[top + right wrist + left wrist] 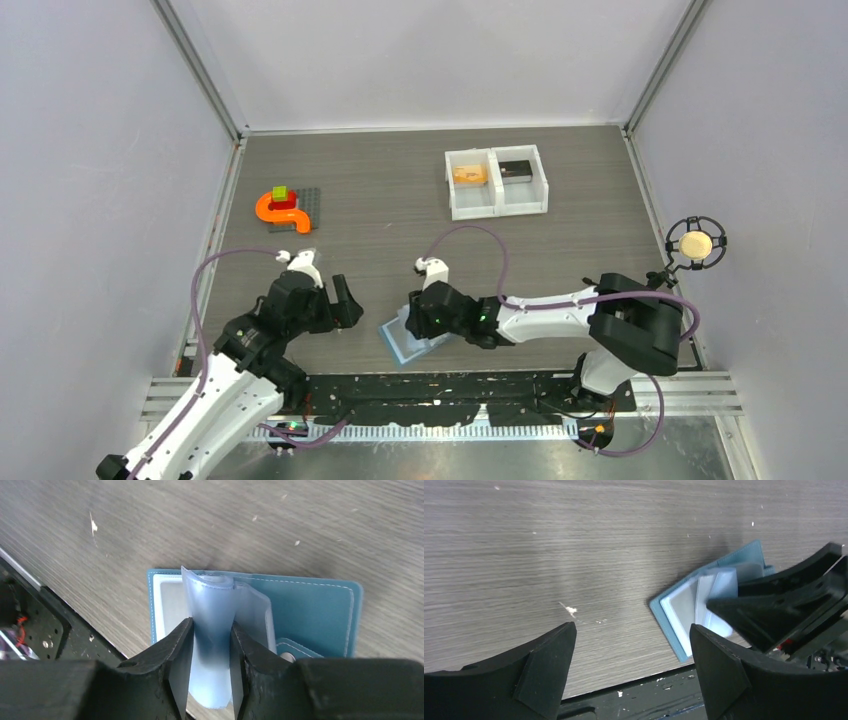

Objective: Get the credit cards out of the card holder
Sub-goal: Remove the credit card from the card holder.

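Right pincer (210,627) sits over your card holder (310,615), spread open at near edge of table (400,220) | jaws narrow, pinching its clear sleeves | left pincer (631,630) just left, wide, holding nothing, seemingly apart.

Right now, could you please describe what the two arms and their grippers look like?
Both arms have white link shells with black joint housings: the left arm and right arm match. A thin purple cable loops along each. The left gripper and right gripper are matte black, with angular, wedge-shaped fingers. Small green lights glow on the right arm's wrist.
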{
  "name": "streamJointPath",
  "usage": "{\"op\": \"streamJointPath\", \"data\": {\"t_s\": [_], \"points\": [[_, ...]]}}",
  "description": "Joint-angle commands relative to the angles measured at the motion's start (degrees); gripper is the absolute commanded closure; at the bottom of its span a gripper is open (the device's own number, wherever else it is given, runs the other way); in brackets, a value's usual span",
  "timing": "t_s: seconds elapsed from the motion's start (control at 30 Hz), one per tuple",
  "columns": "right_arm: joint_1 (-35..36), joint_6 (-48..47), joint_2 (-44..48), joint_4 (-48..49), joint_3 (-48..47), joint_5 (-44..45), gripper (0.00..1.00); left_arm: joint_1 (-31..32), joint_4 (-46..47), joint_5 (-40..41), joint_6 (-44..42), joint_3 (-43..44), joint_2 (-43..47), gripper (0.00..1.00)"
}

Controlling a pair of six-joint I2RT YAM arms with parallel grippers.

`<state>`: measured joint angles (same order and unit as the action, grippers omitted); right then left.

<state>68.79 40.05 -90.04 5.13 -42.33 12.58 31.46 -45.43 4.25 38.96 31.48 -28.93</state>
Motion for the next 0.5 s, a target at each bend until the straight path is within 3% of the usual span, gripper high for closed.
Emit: {"op": "streamJointPath", "data": {"t_s": [0.0,0.47], "points": [[-4.6,5.9,3.4,16.3,6.2,-8.4,0.64,-0.3,7.6,-6.7,3.3,-3.4,-1.5,0.15],[-12.2,15.6,2.8,36.7,16.2,-22.0,0.78,-0.3,23.9,-15.6,8.6,-14.8,-5.2,0.28]]}}
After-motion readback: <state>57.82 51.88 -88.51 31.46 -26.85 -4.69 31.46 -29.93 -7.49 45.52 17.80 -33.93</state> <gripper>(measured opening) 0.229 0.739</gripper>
